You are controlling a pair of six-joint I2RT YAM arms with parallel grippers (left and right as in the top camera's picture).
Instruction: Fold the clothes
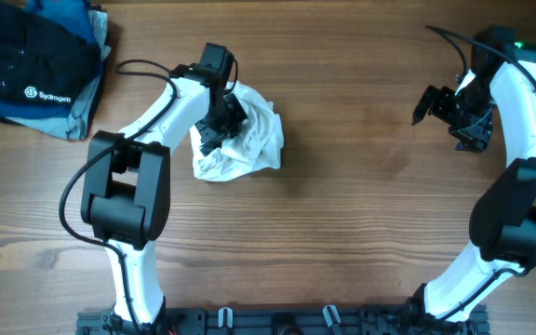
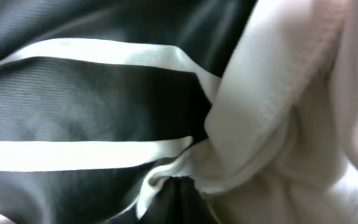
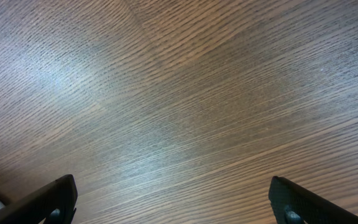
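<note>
The clothes (image 1: pixel 252 140) are one white garment, crumpled in a small heap on the wooden table left of centre. My left gripper (image 1: pixel 220 124) is pressed down into the heap's left side. The left wrist view is filled by cloth: the black-and-white striped part (image 2: pixel 73 112) on the left and a white fold (image 2: pixel 278 93) on the right. The left fingers are closed and show at the bottom centre of that view. My right gripper (image 1: pixel 445 116) hovers over bare table at the far right, well away from the garment. Its fingers (image 3: pixel 173 199) are spread wide and empty.
A dark blue-black folded stack with a white "Sydrogen" logo (image 1: pixel 35 65) lies at the table's back left corner. Bare wood (image 3: pixel 179 93) lies under the right gripper. Both arm bases stand at the front edge.
</note>
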